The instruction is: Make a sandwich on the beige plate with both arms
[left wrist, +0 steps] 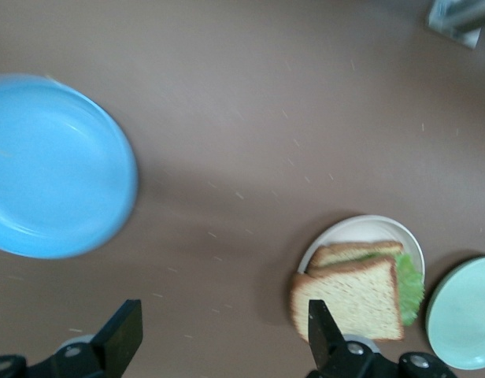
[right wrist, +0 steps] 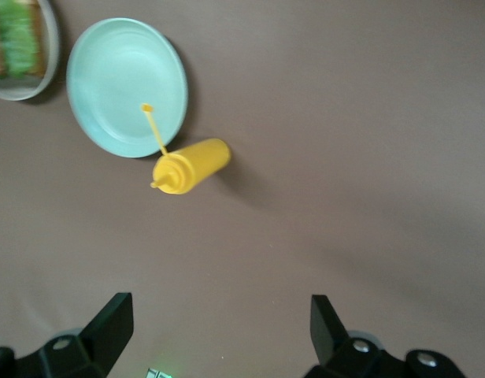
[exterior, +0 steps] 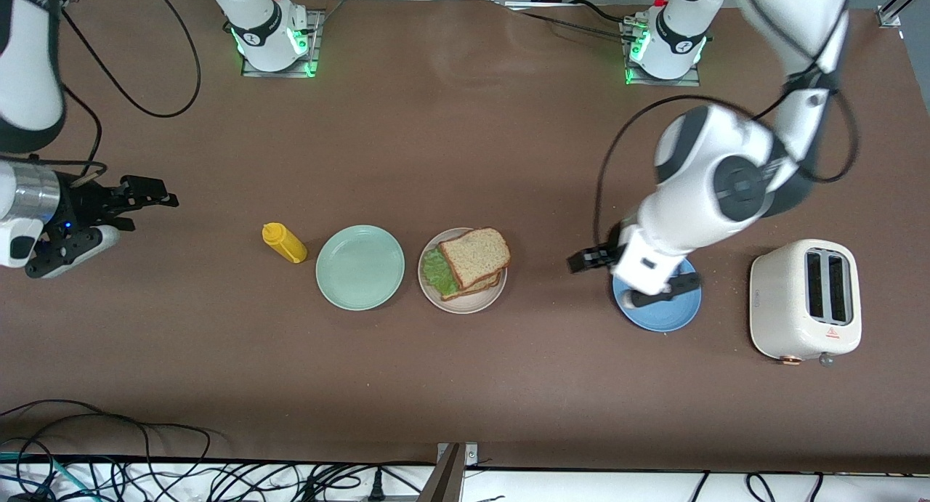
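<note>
From my remote station I see the sandwich (exterior: 471, 263) assembled on the beige plate (exterior: 463, 304) at mid-table: two slices of wholegrain bread stacked slightly askew, with ruffled green lettuce (exterior: 437, 270) poking out at the nine o'clock edge in the front view. At the plate's nine o'clock sits a bare mint green plate (exterior: 360, 267), and at that plate's nine o'clock stands a yellow squeeze bottle (exterior: 284, 243). The left gripper (exterior: 597, 264) hangs over the table between the beige plate and the blue plate (exterior: 657, 314), its fingers (left wrist: 123, 337) spread wide and holding nothing; the arm's wrist covers part of the blue plate. A cream two-slot toaster (exterior: 805, 300) stands at the blue plate's three o'clock, toward the left arm's end of the table. The right gripper (exterior: 149, 197) waits over bare tabletop at the right arm's end, fingers (right wrist: 110, 326) apart and empty, well apart from the bottle.
</note>
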`<state>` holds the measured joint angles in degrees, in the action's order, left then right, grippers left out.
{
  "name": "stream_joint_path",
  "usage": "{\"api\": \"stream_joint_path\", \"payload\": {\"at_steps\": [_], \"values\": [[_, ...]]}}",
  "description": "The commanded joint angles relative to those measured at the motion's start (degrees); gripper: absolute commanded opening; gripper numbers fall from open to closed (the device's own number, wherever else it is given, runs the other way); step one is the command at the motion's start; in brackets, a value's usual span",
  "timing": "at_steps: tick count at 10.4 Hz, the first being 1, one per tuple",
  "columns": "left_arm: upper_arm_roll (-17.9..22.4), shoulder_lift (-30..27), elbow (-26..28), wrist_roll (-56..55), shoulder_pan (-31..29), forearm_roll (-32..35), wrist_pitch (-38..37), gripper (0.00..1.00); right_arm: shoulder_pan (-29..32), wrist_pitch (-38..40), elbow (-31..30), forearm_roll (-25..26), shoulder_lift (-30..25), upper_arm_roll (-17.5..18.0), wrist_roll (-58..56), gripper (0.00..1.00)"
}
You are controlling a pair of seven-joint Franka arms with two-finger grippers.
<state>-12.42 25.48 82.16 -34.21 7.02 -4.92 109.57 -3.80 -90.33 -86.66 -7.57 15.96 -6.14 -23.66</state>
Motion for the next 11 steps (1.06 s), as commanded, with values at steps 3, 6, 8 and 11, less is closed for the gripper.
{"api": "stream_joint_path", "payload": {"at_steps": [3,6,8,11], "values": [[-0.24,-9.92,1.69,19.13,-13.41,5.18,-5.24,1.00,0.02,-6.37,-18.99,10.47,-16.13,3.42,5.64,1.00],[-0.32,-9.84,1.51,29.97,-16.78,12.79,-6.39,1.00,1.25,-3.64,-12.42,9.69,-15.53,2.09,13.25,1.00],[-0.32,-9.66,1.60,30.61,-17.65,13.71,-7.79,1.00,3.00,1.55,-8.97,3.11,-15.44,2.09,24.85,1.00],[-0.50,-9.40,1.86,31.84,-19.33,8.45,-7.88,1.00,4.15,1.38,-7.21,2.91,-15.26,2.10,25.34,1.00]]}}
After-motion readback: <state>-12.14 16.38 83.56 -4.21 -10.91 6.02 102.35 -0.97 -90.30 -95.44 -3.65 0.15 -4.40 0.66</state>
